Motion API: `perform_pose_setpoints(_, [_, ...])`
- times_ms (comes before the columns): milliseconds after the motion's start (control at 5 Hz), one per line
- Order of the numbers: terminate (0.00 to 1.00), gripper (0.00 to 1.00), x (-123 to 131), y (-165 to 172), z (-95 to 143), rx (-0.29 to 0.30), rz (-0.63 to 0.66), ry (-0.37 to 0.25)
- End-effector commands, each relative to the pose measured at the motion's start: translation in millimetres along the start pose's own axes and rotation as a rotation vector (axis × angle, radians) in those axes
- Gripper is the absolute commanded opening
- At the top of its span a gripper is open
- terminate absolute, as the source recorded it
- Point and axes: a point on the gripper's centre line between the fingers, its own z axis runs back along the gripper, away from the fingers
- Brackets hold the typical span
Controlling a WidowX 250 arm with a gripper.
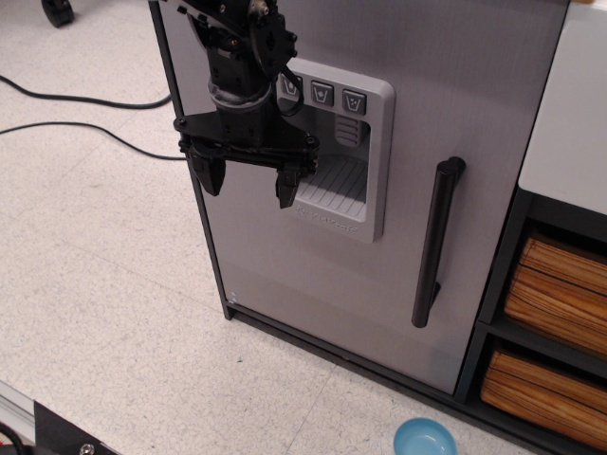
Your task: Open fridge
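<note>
Evidently nothing done: tall matte-grey fridge (313, 275) door shut, black pincer (248, 182) spread wide, empty, well left of long black bar handle (436, 242), ungrasped.

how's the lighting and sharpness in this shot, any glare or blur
In observation.image: light is even and soft, with no strong glare on the matte fridge door; the handle shows a faint sheen; the claw and dispenser panel are sharp; verticals lean from the tilted downward camera.

A tall toy fridge (379, 180) with a closed matte grey door, black frame, recessed three-button dispenser panel (341, 156) left of centre, and long black vertical handle (436, 242) at right.
</note>
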Motion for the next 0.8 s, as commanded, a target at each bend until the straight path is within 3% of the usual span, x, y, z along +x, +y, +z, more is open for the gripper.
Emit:
perform_pose_setpoints(0, [0.0,1.0,0.0,0.0,0.0,0.0,0.0,0.0])
perform_pose_setpoints(200, [0.0,1.0,12.2,-42.0,-8.8,-0.023,-0.095,0.0])
perform_pose_setpoints(400, [0.0,1.0,23.2,-94.5,-12.9,-0.113,-0.206,0.017])
perform_pose_setpoints(600, [0.0,1.0,21.2,-127.4,9.8,-0.172,-0.271,-0.043])
